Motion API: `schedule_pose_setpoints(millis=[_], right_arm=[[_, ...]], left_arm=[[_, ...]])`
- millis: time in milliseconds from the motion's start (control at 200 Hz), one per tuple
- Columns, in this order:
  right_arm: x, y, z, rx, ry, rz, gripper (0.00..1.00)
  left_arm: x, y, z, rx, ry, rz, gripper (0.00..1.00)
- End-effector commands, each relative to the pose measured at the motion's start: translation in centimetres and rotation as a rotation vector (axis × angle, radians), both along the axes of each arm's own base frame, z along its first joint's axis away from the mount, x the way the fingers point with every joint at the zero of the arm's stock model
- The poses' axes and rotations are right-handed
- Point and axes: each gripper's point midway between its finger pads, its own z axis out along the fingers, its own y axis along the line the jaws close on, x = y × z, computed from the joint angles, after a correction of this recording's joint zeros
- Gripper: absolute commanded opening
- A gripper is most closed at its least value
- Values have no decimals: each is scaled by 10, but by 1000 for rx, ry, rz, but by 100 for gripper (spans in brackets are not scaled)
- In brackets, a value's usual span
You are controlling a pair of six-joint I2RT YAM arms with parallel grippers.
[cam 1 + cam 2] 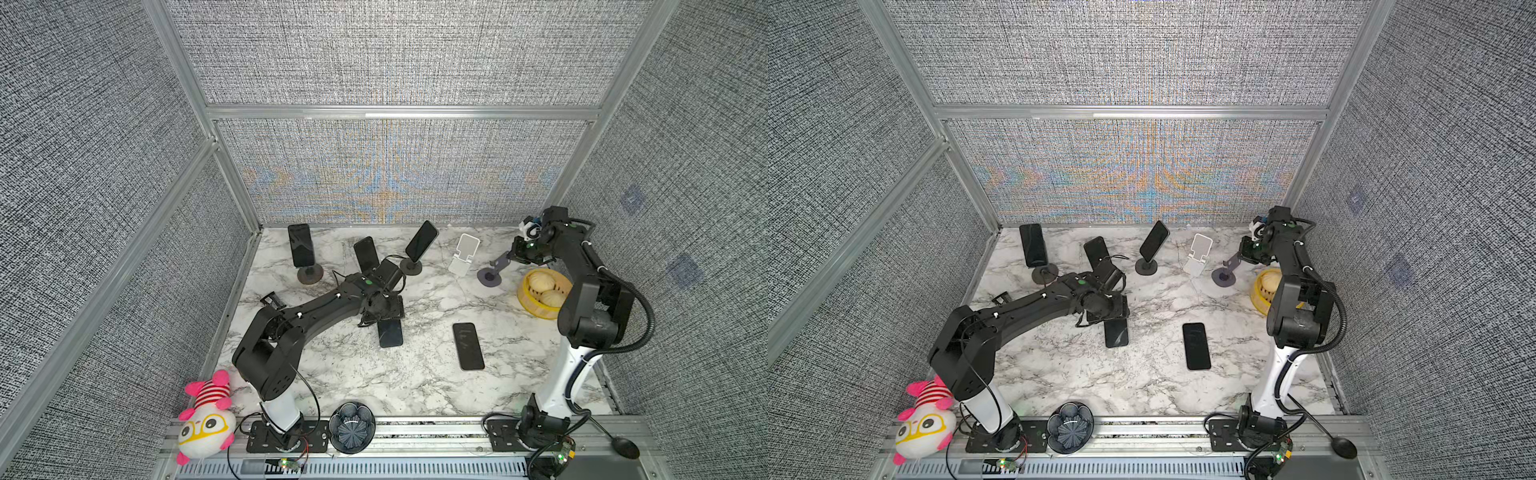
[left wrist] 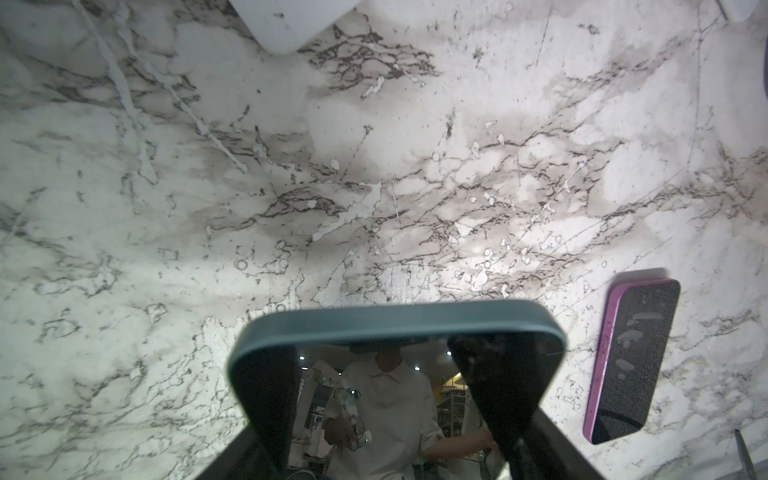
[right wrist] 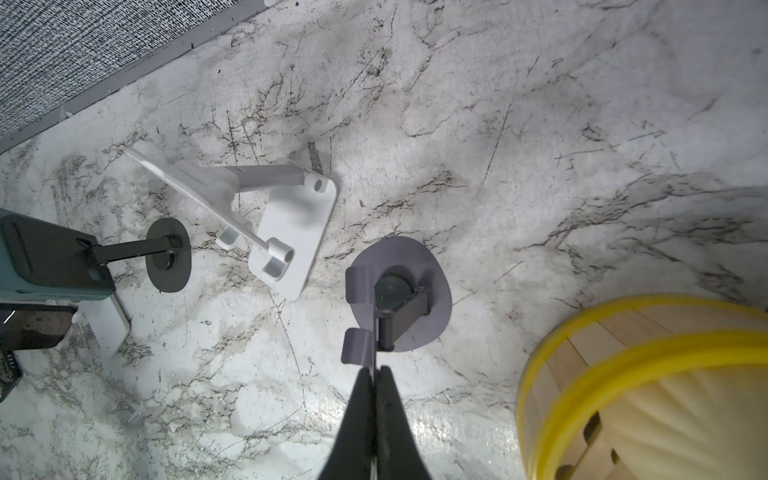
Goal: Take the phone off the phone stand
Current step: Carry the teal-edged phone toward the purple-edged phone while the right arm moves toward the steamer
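Observation:
A teal-cased phone is held in the air above the table's middle, its dark screen facing up. My left gripper is shut on the phone, one finger on each long side. It is lifted off the marble. At the back right stands an empty grey-purple phone stand. My right gripper is shut on the thin edge of that stand's cradle plate.
A pink-cased phone lies flat to the right. Three more phones sit on stands along the back. An empty white stand, a yellow steamer basket, a plush toy and a dark bowl are also here.

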Motion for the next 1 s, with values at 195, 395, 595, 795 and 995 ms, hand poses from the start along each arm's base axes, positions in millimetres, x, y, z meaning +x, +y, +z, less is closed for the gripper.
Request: schedule_pose_setpoints(millis=[195, 395, 595, 795, 995], right_arm=[[-8, -10, 31, -67, -18, -24, 74], [-27, -19, 68, -123, -68, -109, 93], [-60, 11, 85, -81, -138, -121, 94], [-92, 36, 93, -169, -161, -96, 94], [-104, 43, 100, -181, -184, -79, 94]], left_arm=[[-7, -9, -1, -4, 50, 48, 39], [-19, -34, -8, 1, 100, 17, 39], [-32, -73, -14, 13, 140, -60, 39], [-45, -102, -30, 21, 181, -96, 39], [-65, -127, -45, -7, 224, -89, 41]])
